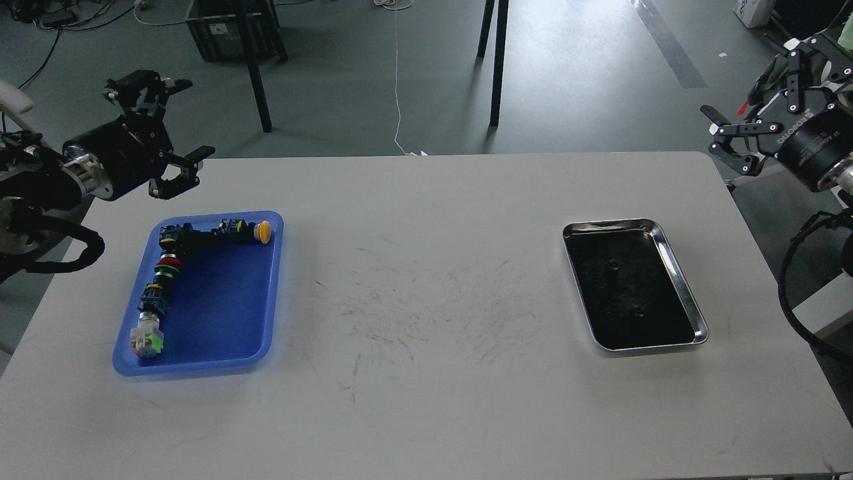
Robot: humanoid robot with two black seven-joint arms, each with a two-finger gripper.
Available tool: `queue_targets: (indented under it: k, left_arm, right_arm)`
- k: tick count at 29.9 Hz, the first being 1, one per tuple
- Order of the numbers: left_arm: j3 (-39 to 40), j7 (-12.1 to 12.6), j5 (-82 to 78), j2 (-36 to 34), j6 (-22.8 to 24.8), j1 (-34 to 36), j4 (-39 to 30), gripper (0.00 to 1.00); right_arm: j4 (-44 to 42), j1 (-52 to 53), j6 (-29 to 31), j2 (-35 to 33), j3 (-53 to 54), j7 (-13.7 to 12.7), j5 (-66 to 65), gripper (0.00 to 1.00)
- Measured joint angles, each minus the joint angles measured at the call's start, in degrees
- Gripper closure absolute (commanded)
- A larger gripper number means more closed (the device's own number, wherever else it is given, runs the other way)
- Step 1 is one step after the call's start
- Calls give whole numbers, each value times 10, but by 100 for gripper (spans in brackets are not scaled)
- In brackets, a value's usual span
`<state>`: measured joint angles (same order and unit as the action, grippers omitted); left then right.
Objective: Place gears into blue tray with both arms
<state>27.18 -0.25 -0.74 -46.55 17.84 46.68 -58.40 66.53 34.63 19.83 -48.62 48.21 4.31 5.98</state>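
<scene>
Two trays sit on the table (426, 267). The blue tray (230, 300) at 9 o'clock holds about five push-button switches (166, 267). The steel tray (680, 280) at 3 o'clock is empty. Left hand (170, 123) and right hand (753, 100) hover with fingers spread, empty.

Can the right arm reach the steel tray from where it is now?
Probably yes: the right gripper hangs open beyond the table's right edge, and nothing stands between it and the steel tray.

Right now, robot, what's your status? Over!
Left pincer open, empty, behind blue tray. Right pincer open, empty, off table. No gears in steel tray. Push-button switches line left and back edges of blue tray.
</scene>
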Motion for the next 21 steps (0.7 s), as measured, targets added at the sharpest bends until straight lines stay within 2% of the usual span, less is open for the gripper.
queue_targets:
  k: [13, 18, 21]
  left_arm:
    - [26, 7, 8, 4, -1, 3, 10, 1]
    - [35, 34, 11, 1, 0, 4, 18, 1]
    - [38, 50, 13, 1, 18, 3, 19, 1]
  right_arm:
    - [-9, -1, -11, 0, 2, 0, 0, 1]
    - [-22, -1, -23, 0, 3, 1, 1, 1]
    - [-23, -1, -23, -2, 1, -2, 1, 1]
